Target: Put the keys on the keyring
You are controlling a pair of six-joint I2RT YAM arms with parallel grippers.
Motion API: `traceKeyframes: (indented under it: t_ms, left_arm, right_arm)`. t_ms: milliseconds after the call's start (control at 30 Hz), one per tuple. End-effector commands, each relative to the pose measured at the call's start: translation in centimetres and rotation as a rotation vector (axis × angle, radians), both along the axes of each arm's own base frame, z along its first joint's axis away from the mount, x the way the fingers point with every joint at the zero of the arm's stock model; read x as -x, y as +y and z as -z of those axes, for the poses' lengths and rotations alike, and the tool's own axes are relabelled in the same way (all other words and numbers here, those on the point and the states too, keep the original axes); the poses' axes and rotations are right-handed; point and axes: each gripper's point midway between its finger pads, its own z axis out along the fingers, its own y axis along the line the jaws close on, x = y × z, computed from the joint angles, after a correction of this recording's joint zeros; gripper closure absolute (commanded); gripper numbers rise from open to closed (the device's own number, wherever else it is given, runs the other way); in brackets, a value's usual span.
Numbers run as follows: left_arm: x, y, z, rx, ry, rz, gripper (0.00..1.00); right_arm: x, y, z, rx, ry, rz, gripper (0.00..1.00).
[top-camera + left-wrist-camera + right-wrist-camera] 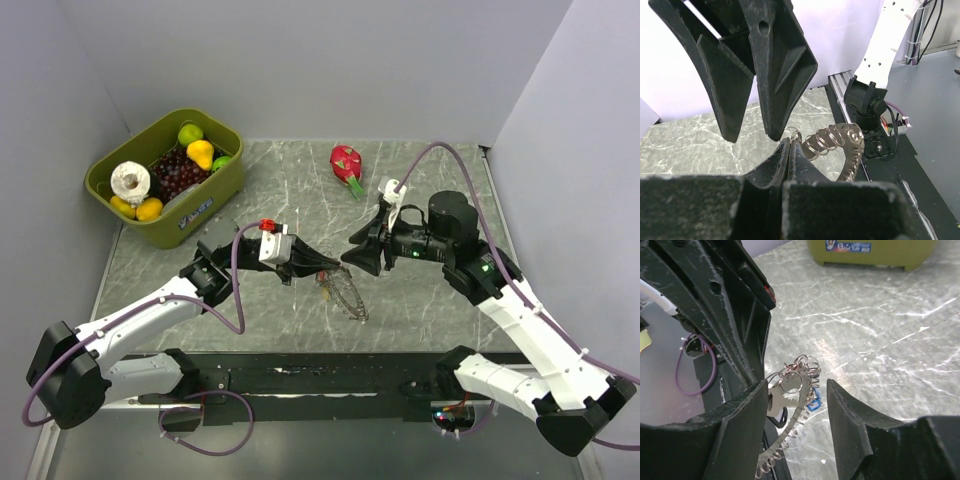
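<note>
In the top view the keyring (346,293) is seen hanging over the counter (420,190), well to the right of the green bin (150,228) and nearer the arm bases. Only in the right wrist view is a blue-headed key (813,403) shown on it, below small silver loops. The left end effector (789,146) is clenched on the keyring's top. The right end effector (797,384) is half open and closing, its fingers (850,415) spread either side of the hoop.
</note>
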Motion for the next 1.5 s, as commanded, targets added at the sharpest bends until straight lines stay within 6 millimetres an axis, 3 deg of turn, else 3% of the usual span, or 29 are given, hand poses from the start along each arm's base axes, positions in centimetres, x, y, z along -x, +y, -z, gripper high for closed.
traceKeyframes:
  t_ms: [0, 233, 533, 833, 1167, 1467]
  left_arm:
    - [0.8, 0.6, -4.2, 0.103, -0.127, 0.01, 0.99]
    - [0.7, 0.5, -4.2, 0.094, -0.133, 0.007, 0.99]
    - [0.3, 0.6, -4.2, 0.087, -0.142, -0.02, 0.99]
    - [0.0, 0.8, -4.1, 0.083, -0.149, -0.047, 0.99]
    - [0.0, 1.0, -3.9, 0.08, -0.15, -0.063, 0.99]
    - [0.0, 1.1, -3.9, 0.083, -0.151, -0.07, 0.99]
  right_arm:
    - [0.4, 0.2, -1.4, -0.033, -0.006, -0.02, 0.44]
    - [0.7, 0.2, -1.6, -0.036, 0.004, -0.026, 0.45]
    - [1.0, 0.3, -1.0, -0.029, 0.039, -0.044, 0.54]
    - [1.8, 0.8, 0.2, -0.013, 0.104, -0.101, 0.67]
    - [1.9, 0.8, 0.7, -0.004, 0.124, -0.108, 0.91]
    - [2.1, 0.8, 0.9, -0.004, 0.124, -0.109, 1.0]
